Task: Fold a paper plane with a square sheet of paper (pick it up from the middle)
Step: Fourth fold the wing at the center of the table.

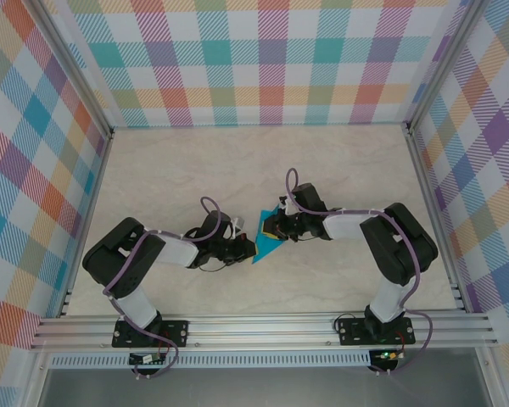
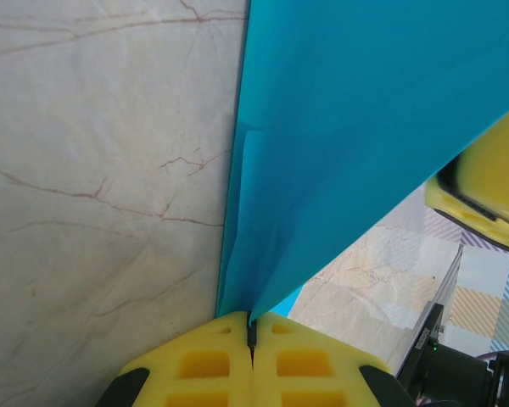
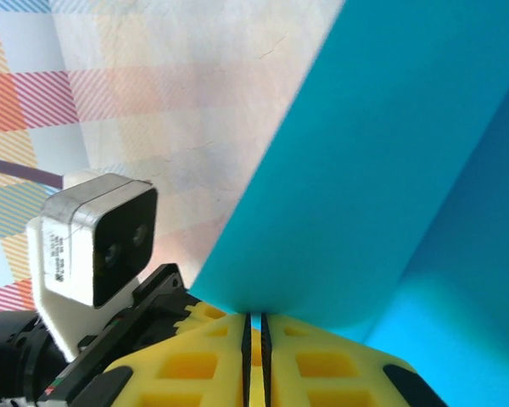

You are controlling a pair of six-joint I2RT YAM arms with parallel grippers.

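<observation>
Cyan-blue paper is hanging between the two arms at mid-table as I am watching from the remote desk. The sheet of paper [image 1: 263, 244] is standing steeply tilted over the pale marbled tabletop [image 1: 195, 170], and both arms are reaching inward to it. The left gripper [image 1: 243, 248] and the right gripper [image 1: 275, 227] are meeting almost nose to nose.

In the left wrist view, the left gripper [image 2: 252, 322] is pressing its yellow jaws tight together on the sheet's lower edge. The paper [image 2: 348, 144] is rising from the seam, one layer lapping another along its left side.

In the right wrist view, the right gripper [image 3: 254, 319] is pinching the sheet [image 3: 390, 170] with only a hairline slit between its jaws. The left arm's wrist camera [image 3: 93, 242] is looking back from just beside it.

I cannot tell whether the sheet's bottom corner is touching the tabletop.
</observation>
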